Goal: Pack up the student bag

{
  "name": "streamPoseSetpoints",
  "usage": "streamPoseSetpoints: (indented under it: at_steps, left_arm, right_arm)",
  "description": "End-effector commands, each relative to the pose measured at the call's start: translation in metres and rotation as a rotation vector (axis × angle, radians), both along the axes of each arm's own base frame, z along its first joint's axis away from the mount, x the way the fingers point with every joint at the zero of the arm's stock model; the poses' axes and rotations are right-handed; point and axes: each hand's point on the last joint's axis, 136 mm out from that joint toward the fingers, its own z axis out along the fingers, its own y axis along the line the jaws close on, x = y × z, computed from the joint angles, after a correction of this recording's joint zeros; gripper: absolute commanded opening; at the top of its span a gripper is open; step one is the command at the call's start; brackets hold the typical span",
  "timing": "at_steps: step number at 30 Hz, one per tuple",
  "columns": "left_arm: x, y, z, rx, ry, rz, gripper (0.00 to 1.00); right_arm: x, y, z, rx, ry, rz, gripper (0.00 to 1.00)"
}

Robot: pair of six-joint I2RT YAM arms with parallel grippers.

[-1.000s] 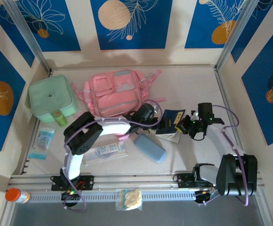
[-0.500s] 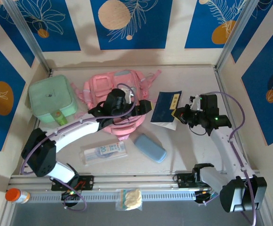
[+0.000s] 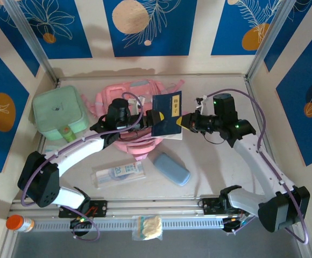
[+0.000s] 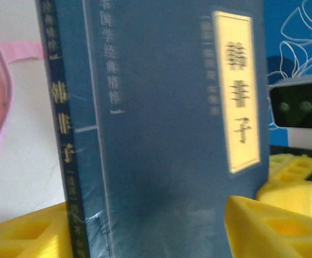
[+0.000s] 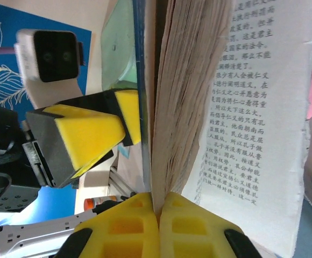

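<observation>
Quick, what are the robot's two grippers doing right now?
Left gripper: jaws either side of the book, grip cannot be told.
Right gripper: closed, holding the book.

Robot lab cell: table (image 3: 210, 166) boxed by blue leaf-print wall panels (image 3: 172, 32), aluminium rail (image 3: 145, 206) along near edge

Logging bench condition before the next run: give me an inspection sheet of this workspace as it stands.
Surface: pale table, no spills seen.
Job's things: pink student bag lying at the back; blue book held between the grippers at its edge.
Clutter: mint-green case, green bottle, blue pouch, clear packet on the table; orange-capped bottle and snack bag by the front rail.
Grippers: right gripper shut on the book's pages; left gripper straddles the opposite edge, grip unclear.
Cables: purple cables loop off both arms.
Surroundings: blue floral wall panels; nothing seen intruding.
</observation>
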Motion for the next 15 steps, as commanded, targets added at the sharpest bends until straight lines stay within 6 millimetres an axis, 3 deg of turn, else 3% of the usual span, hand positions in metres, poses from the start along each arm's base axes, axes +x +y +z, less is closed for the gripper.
streamPoseSetpoints:
  at_steps: [1,9,11,13,15]
  left_arm:
    - [-0.003,-0.007,0.014,-0.071,-0.03,-0.048,0.51]
    - [-0.003,-0.01,0.031,-0.154,-0.061,-0.062,0.05]
    - [-0.001,-0.012,0.034,-0.166,-0.048,-0.059,0.0]
    - [0.001,-0.012,0.046,-0.21,-0.061,-0.054,0.0]
    - [0.002,-0.014,0.059,-0.248,-0.077,-0.058,0.0]
  right_arm:
    - [0.003,0.007,0.016,0.03,-0.058,0.03,0.0]
    - [0.005,0.008,0.002,0.019,-0.035,0.061,0.0]
    - [0.005,0.004,-0.001,0.005,-0.026,0.05,0.18]
    - [0.002,0.001,-0.001,0.005,-0.02,0.051,0.54]
    - [0.001,-0.002,-0.003,0.015,-0.005,0.048,0.79]
